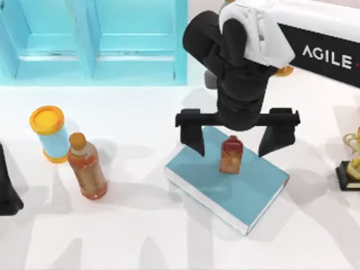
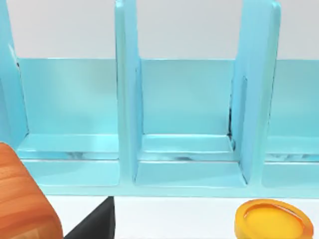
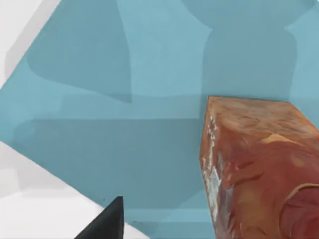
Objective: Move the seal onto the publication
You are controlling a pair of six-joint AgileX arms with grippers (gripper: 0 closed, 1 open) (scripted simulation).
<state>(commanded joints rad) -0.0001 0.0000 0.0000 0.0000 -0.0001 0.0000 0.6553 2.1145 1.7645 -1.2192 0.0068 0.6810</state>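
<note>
Teal publication (image 1: 247, 185) bears upright seal (image 1: 231, 154) — right gripper (image 1: 236, 139) spread wide above | left gripper: cannot tell

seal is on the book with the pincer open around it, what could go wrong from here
1. The seal stands upright between the right pincer's spread fingers; a sideways drift as the arm lifts could clip it and tip it.
2. The seal is tall and narrow, so a knock could send it off the book onto the table.

The left pincer sits parked at the table's left edge.
</note>
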